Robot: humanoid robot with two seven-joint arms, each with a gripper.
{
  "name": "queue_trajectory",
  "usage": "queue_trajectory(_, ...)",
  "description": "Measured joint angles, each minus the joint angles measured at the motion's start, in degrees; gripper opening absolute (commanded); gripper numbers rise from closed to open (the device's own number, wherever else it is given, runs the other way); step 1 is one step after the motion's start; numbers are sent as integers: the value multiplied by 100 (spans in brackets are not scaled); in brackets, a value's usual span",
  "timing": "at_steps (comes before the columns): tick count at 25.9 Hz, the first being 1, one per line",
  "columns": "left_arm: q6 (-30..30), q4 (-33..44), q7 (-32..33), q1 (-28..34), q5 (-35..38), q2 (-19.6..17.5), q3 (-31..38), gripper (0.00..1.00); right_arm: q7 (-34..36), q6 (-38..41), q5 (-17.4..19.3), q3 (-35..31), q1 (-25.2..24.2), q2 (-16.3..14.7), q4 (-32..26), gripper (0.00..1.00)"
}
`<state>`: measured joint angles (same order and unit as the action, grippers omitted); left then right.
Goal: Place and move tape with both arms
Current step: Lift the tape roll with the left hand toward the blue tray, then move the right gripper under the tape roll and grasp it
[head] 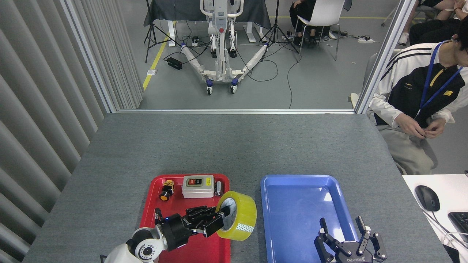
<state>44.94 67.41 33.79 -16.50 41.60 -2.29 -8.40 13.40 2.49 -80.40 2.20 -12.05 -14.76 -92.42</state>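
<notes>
1. Item under handling: a wide roll of translucent yellow packing tape with a white inner core (238,215). It is held tipped on edge, clear of the floor of the red plastic tray (151,213), at that tray's right rim and short of the empty blue plastic tray (272,219).
2. Left hand (215,219): closed on the roll, with fingers reaching into the core opening and pinching the roll's wall. Grip appears secure, but only one side of the ring is held.
3. Right hand (347,241): fingers spread wide, holding nothing, hovering over the near end of the blue tray.
4. Handling assessment: the roll looks light and stiff; the cardboard-like core should resist crushing. The outer film looks smooth and glossy and could slip; held by one wall, the roll could swing or rotate.
5. Recommended hold: across the wall, one finger inside the core and one on the outer face, or across the two flat sides. Avoid the loose tape end, whose position cannot be confirmed.
6. Other contents of the red tray: a grey switch box (197,186) and a small yellow-capped push button (166,190), both at the far end of the tray.
</notes>
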Motion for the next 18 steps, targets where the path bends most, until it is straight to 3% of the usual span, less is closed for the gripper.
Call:
queue_trajectory(9,7,-16,-105,-9,-86,133,-221,0,889,2586,15,135,9,-526,-11,99)
queue_trajectory(18,8,33,-733,-12,-93,135,-653,0,912,3027,24,1283,486,-543,166,99)
